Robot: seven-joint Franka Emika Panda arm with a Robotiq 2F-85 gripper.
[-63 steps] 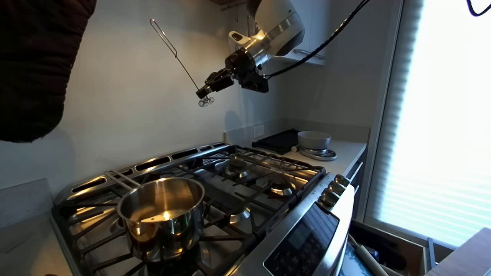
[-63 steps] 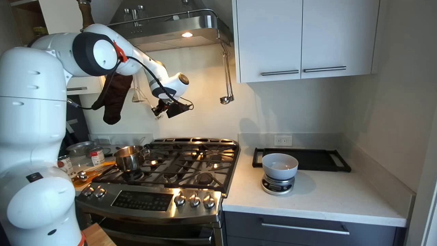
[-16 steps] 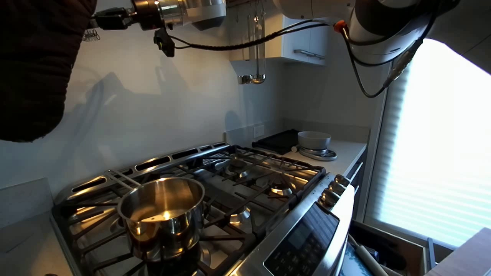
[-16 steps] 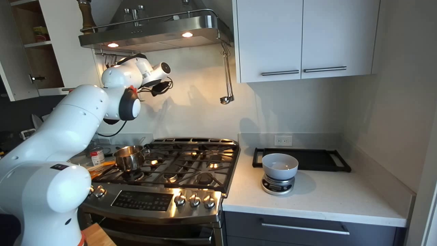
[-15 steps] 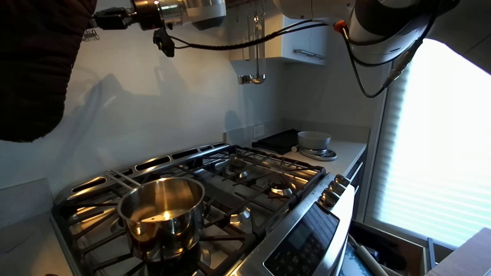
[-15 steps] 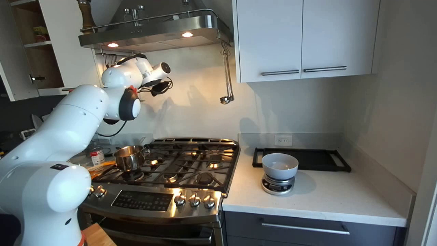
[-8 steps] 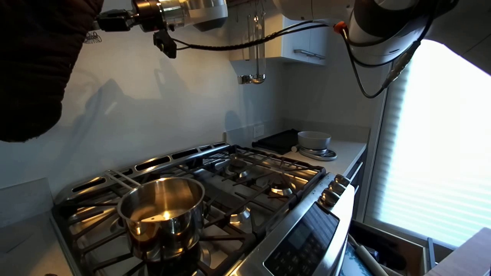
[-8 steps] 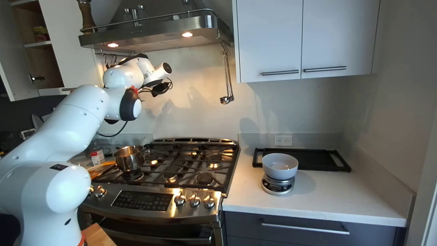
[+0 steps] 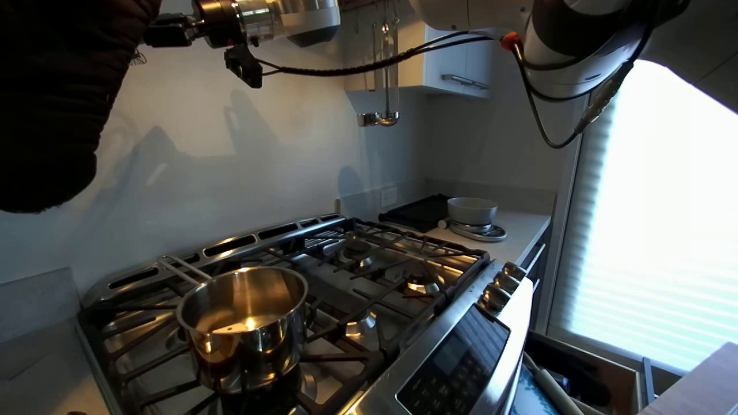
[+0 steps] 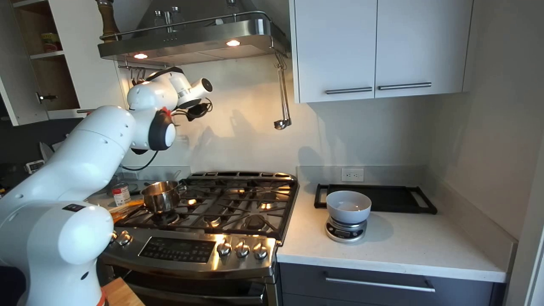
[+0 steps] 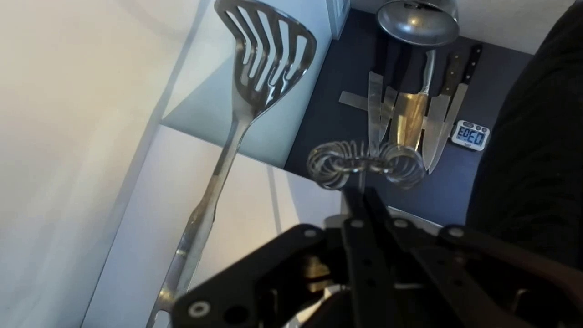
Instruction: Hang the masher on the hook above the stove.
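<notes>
Gripper [image 11: 362,196] is pinched nearly together, and what it's got is the masher [image 11: 362,165], by the thin stem just beside the coiled head. Masher's up in the air toward the left end of the stove [image 10: 238,204], with a mitt [image 11: 537,150] near on the right in the wrist view and a spatula [image 11: 206,207] on the left. Handle end's hidden, so I can't tell if it's hooked on anything.

That grip's what worries me. Holding the head end means a tiny tilt probably swings the far end a lot, so missing the hooks [image 10: 132,75] seems the likeliest fail. A bump against the rail [image 10: 144,68] could twist that skinny stem. Drift right and the coils might snag the mitt; drift left, it could knock the spatula. And letting go before it's seated likely drops it on the stove or pot [image 9: 271,346].
</notes>
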